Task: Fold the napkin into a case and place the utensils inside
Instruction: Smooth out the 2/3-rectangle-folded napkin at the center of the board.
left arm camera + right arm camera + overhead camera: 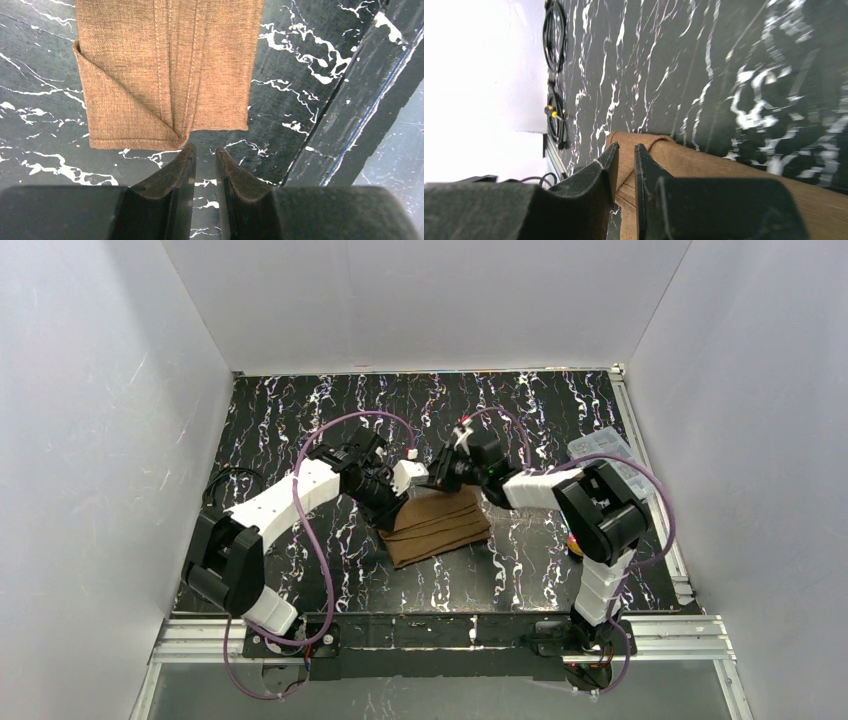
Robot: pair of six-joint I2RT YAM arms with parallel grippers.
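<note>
Here, the folded brown napkin (pixel 437 528) lies mid-counter (pixel 290 410), its long axis and creases running left to right, slightly askew. The left pincer (pixel 205 152) hangs just off one short end, narrowly parted and empty. The right pincer (pixel 626 150) stands narrowly parted over a corner; whether it grips cloth cannot be told. The right arm partly hides a clear box (pixel 600 447).

Table (pixel 300 410): black top w/ white marble-type veining, fills centre of top view. Napkin (pixel 438 528): brown, folded to layered rect., lies flat on the top at frame centre, long edges slightly tilted. Clear plastic box (pixel 605 450) w/ compartments: upper right, at table's right edge. Black cable (pixel 222 483): on surface, left edge.
</note>
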